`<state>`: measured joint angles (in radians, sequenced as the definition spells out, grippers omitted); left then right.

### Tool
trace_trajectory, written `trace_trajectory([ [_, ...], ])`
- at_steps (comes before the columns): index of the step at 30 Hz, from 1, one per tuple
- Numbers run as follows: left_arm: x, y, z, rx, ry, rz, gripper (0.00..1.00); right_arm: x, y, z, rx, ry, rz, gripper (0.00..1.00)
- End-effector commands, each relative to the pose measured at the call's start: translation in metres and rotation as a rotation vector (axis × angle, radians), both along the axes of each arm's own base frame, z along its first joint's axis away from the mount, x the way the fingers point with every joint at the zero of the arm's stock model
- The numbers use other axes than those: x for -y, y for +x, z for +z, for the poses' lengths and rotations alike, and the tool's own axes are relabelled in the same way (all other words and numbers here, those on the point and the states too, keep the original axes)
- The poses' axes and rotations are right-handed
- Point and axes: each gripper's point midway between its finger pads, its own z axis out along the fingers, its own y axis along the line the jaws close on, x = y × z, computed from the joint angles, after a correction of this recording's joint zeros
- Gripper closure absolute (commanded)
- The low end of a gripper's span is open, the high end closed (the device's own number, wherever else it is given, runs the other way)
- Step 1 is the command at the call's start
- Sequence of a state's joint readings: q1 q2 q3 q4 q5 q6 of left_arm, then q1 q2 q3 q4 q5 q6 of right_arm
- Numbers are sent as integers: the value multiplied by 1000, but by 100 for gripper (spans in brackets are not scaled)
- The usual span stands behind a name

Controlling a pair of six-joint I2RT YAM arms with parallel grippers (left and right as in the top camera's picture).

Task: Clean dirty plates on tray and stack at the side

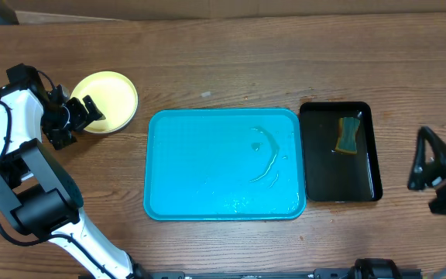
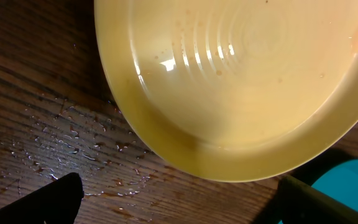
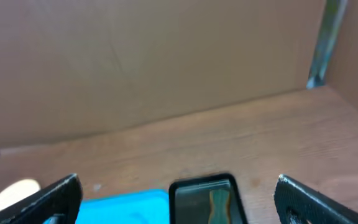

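Observation:
One pale yellow-green plate (image 1: 111,96) lies on the bare table left of the cyan tray (image 1: 223,164); whether white plates lie under it cannot be told. It fills the left wrist view (image 2: 241,81), with small reddish specks on it. My left gripper (image 1: 87,111) is open and empty at the plate's left rim, its fingers (image 2: 179,205) apart over wet wood. The tray holds only water streaks. My right gripper (image 1: 423,159) is open and empty, raised to the right of the black tray; its fingers (image 3: 179,202) are wide apart.
A narrow black tray (image 1: 362,186) right of the cyan tray holds a green-and-yellow sponge (image 1: 348,136). The black tray (image 3: 188,199) and sponge (image 3: 219,205) also show in the right wrist view. Water droplets (image 2: 73,143) wet the table by the plate. A cardboard wall (image 3: 166,62) stands behind.

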<state>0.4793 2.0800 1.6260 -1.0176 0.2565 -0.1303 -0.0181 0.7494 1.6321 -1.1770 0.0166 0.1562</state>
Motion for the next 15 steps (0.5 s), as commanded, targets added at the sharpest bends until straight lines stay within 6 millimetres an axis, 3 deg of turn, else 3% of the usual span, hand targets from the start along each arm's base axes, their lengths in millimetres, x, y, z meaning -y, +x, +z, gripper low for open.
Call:
trace_trajectory([
  [1, -1, 4, 4, 14, 13, -18, 0, 7, -8, 11, 131, -21, -37, 0],
  [10, -1, 4, 4, 14, 13, -17, 0, 5, -6, 22, 558, -40, -29, 0],
  [15, -1, 4, 4, 13, 14, -18, 0, 0, -10, 3, 753, -43, -3, 0],
])
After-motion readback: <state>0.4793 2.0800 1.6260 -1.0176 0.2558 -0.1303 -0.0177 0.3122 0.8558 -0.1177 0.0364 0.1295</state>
